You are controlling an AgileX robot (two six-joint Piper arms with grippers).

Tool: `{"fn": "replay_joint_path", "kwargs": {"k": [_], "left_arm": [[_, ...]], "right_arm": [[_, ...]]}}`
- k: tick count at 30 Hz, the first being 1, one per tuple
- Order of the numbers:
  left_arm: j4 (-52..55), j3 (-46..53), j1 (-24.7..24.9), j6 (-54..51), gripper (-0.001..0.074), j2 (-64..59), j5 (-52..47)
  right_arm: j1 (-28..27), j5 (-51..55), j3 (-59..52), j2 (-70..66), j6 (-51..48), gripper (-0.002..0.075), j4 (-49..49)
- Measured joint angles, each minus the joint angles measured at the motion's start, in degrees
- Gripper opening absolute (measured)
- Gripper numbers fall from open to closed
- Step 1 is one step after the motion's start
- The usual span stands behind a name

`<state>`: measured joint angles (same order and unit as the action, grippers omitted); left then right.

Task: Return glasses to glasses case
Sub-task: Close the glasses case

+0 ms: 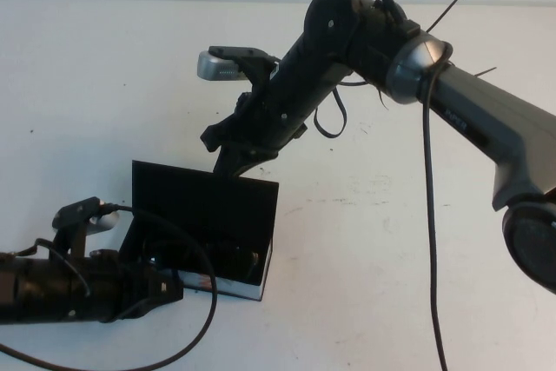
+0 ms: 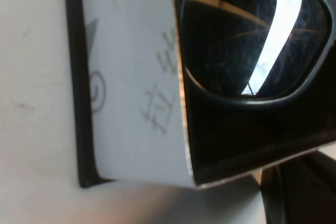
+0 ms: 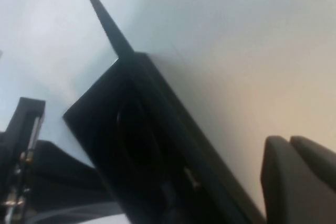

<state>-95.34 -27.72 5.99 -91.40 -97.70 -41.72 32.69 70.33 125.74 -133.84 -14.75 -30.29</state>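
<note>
My left gripper [image 1: 169, 288] is steadying the glasses case [image 1: 208, 215] holding the glasses [image 2: 252, 40], its fingers' state unclear; my right gripper [image 1: 228, 161], fingers clenched, is hovering behind the lid to close it

Case front panel: grey printed characters on the white face of the glasses case [image 2: 136, 87], too skewed to read.
Case mark: a round circled sign beside them, unreadable.
Elsewhere: no legible text.

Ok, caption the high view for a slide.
Right gripper, shut, behind the open case's lid; left gripper at the case's front, glasses inside.
</note>
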Motion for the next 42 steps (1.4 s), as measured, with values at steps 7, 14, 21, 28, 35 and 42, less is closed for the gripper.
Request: {"fn": "replay_joint_path", "kwargs": {"k": [7, 14, 21, 28, 35, 42], "left_arm": [[-0.2, 0.0, 0.0, -0.2, -0.0003, 0.0, 0.1], [4.0, 0.0, 0.0, 3.8, -0.0003, 2.1, 2.3], [21.5, 0.0, 0.0, 21.7, -0.0003, 15.2, 6.2], [31.6, 0.1, 0.0, 32.3, -0.0003, 34.8, 5.9], [34.0, 0.3, 0.0, 33.9, -0.0003, 53.0, 7.1], [36.4, 2.6, 0.0, 33.9, -0.0003, 71.0, 16.5]], "right_arm": [[1.3, -0.1, -6.8, 4.9, -0.4, -0.0011, -2.5], [4.9, -0.1, -14.7, 7.6, -2.0, -0.0011, -2.4], [7.0, -0.2, -18.3, 7.7, -2.4, -0.0011, -1.8], [7.0, -0.4, -18.7, 6.6, -2.5, -0.0011, -0.6], [7.0, -0.4, -18.7, 6.8, -2.8, -0.0011, -0.7], [7.0, -0.4, -19.4, 13.9, -3.7, -0.0011, 3.0]]}}
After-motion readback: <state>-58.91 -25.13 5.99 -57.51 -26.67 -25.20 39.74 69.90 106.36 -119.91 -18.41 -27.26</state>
